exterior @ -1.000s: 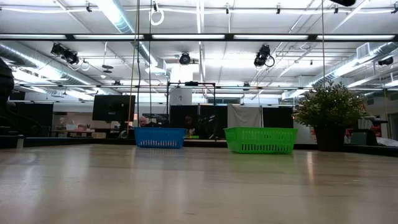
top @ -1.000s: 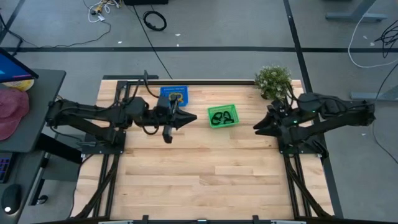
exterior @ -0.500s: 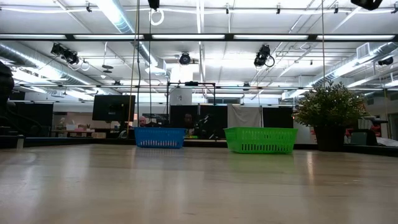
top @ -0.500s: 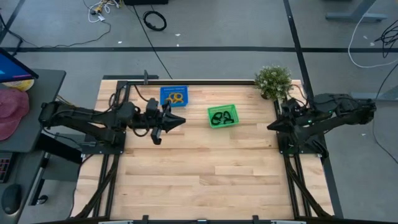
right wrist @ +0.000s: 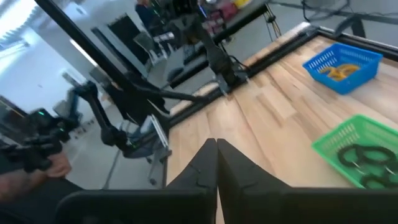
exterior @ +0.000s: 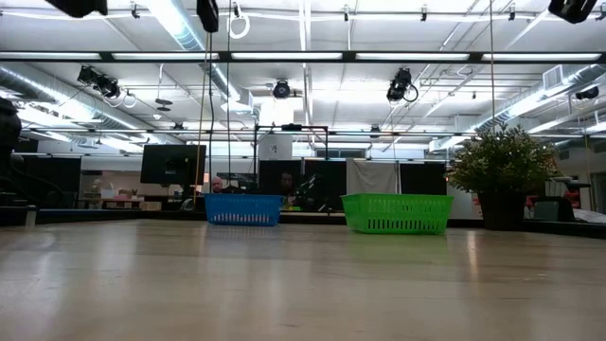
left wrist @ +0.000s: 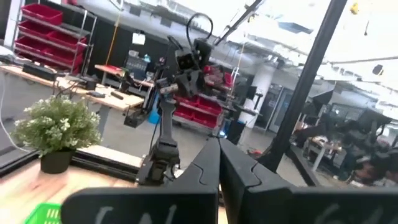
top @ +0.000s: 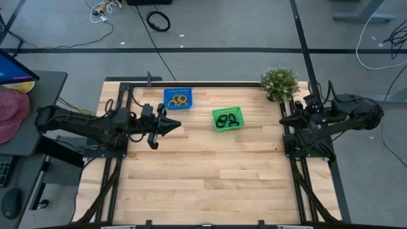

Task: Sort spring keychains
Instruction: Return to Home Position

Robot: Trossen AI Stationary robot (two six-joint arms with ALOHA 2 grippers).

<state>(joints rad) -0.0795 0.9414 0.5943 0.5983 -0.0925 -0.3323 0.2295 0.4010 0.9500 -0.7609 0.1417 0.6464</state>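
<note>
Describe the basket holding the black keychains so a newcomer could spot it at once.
On the wooden table, look toward the far side between the potted plant and the blue basket. The green basket sits there. Unlike its blue neighbour with orange spring keychains, it holds black spring keychains.

One camera hangs high and looks straight down on the table (top: 210, 184). One sits low at table height and looks flat across to the far blue basket (exterior: 243, 209) and green basket (exterior: 397, 213). Two ride the wrists, close behind the left gripper (left wrist: 218, 146) and right gripper (right wrist: 216, 146). High, low and right wrist views share both baskets
</note>
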